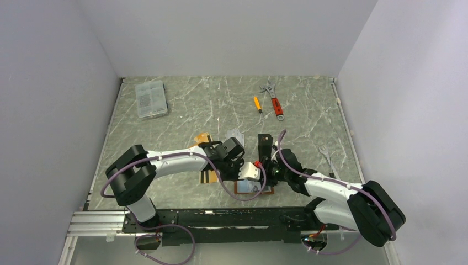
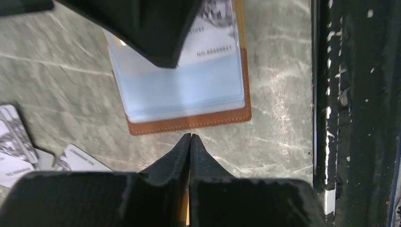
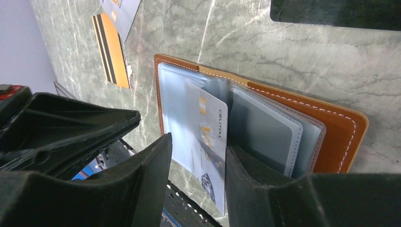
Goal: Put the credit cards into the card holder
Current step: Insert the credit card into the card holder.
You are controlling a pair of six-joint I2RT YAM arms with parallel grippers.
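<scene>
Cards [image 2: 16, 151], silver and loose, lie left of the left gripper [image 2: 189, 140], whose fingers meet at the tips; a thin orange sliver [image 2: 184, 208] shows between them lower down, too little to tell what. Just beyond the tips lies the open holder [image 2: 189, 121]. The fingers of the right gripper [image 3: 198, 146] stand apart, straddling a silver card [image 3: 210, 137] partly in a clear sleeve [image 3: 265, 132]; a striped gold card [image 3: 111, 52] lies beyond the left finger.
</scene>
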